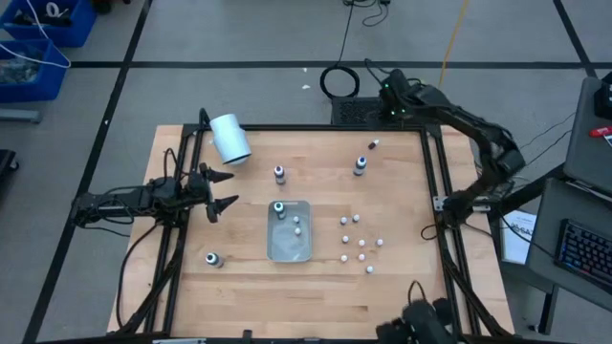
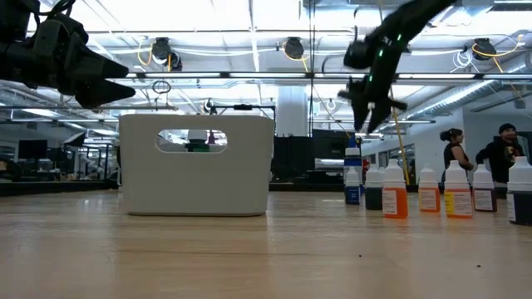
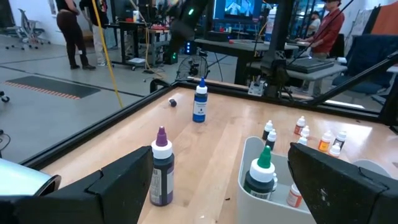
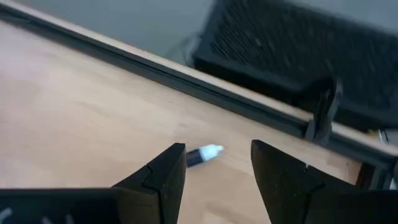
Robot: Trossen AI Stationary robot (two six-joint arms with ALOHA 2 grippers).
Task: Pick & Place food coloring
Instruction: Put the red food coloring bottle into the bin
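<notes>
The food coloring bottles stand scattered on the wooden table: a cluster of tiny ones (image 1: 359, 239), a purple-topped one (image 1: 279, 173), a blue one (image 1: 360, 165) and a green-topped one (image 1: 279, 208) inside the white tub (image 1: 304, 250). One tiny dark bottle (image 4: 202, 154) lies on its side near the far rail. My right gripper (image 4: 217, 168) hangs open high above it, slanting down, at the table's far edge (image 1: 387, 107). My left gripper (image 1: 218, 196) waits open and level at the left, facing the tub.
A big white cylinder (image 1: 229, 139) lies at the far left. Another bottle (image 1: 212, 258) stands near the left front. A black mat (image 1: 356, 112) lies beyond the far rail. People stand in the room behind the table.
</notes>
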